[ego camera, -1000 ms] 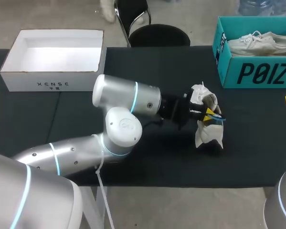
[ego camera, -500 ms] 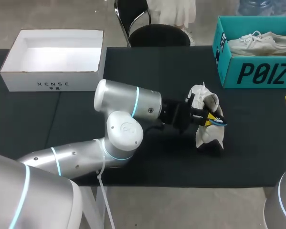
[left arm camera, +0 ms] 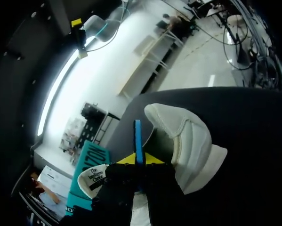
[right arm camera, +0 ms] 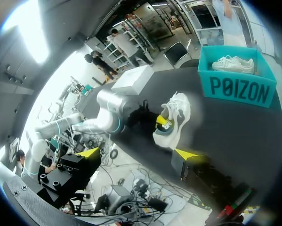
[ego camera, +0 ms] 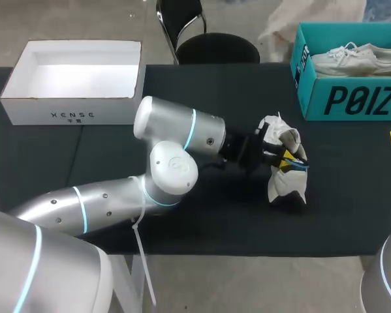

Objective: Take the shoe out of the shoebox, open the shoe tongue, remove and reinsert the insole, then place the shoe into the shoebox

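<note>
Head view: left arm [ego camera: 182,134] comes in from the near left and reaches past mid-table [ego camera: 352,202]. Left gripper [ego camera: 285,158] sits in the opening of the white shoe [ego camera: 286,186], yellow tips pressed onto a thin blue insole [ego camera: 299,163] that sticks out of the shoe. The shoe lies on the table, outside both boxes, well apart from the teal box [ego camera: 352,98] at the far right. That box holds a second shoe [ego camera: 355,59]. An open white box [ego camera: 71,107] stands at the far left. We can see only a yellow tip of the right gripper here, at the right edge.

Left wrist view: the insole [left arm camera: 138,136] stands edge-on between our two yellow tips, both touching it, so the left gripper [left arm camera: 140,160] is pinching it. The shoe's heel [left arm camera: 188,141] is just ahead of and beside the fingers. The tongue [left arm camera: 96,176] with its label is beside the gripper on the other side, with the teal box [left arm camera: 86,165] beyond it.

Right wrist view: right gripper [right arm camera: 140,154] has its fingers spread wide with nothing between them, well back from the table. Ahead of it we see the shoe [right arm camera: 178,110] on the table with the left gripper in it, the teal box [right arm camera: 235,84] with its shoe further off, and the white box [right arm camera: 131,77] behind the left arm.
</note>
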Robot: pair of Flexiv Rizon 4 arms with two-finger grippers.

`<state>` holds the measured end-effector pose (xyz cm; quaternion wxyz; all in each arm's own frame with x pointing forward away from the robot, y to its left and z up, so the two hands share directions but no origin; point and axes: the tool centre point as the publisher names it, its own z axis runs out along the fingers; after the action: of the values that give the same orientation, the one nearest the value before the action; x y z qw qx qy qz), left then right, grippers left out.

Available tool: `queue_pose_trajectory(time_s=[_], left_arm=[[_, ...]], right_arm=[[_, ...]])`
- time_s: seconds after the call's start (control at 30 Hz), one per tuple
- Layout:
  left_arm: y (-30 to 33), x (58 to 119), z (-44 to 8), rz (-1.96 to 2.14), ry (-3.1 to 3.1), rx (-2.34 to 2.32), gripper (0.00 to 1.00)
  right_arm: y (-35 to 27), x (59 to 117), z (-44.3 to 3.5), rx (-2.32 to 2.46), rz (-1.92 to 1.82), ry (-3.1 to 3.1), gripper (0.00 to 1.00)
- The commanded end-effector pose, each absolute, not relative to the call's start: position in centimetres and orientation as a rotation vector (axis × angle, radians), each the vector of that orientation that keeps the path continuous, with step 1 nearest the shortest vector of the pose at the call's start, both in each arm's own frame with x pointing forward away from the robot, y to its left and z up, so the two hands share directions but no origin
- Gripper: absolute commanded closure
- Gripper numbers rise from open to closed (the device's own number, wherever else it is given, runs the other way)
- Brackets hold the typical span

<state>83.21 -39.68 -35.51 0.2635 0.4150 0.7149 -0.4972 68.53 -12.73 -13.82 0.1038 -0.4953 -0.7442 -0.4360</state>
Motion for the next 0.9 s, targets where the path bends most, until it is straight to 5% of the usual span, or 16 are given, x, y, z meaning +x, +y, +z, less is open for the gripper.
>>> queue_pose_trajectory(time_s=[0.03,0.83,0.87,0.9], left_arm=[[-39.4,82.6,-34.8,-1.362,1.944,1.158,0.00],[-38.8,82.0,-28.7,-1.250,2.019,1.501,0.00],[-38.8,82.1,-28.5,-1.223,2.024,1.544,0.05],[-38.8,82.2,-28.3,-1.168,2.031,1.620,0.51]], right_arm=[[-12.7,67.3,-13.8,-1.479,-1.301,-2.198,0.00],[-12.7,67.3,-13.8,-1.479,-1.301,-2.198,0.00],[-12.7,67.3,-13.8,-1.479,-1.301,-2.198,0.00],[-12.7,67.3,-13.8,-1.479,-1.301,-2.198,0.00]])
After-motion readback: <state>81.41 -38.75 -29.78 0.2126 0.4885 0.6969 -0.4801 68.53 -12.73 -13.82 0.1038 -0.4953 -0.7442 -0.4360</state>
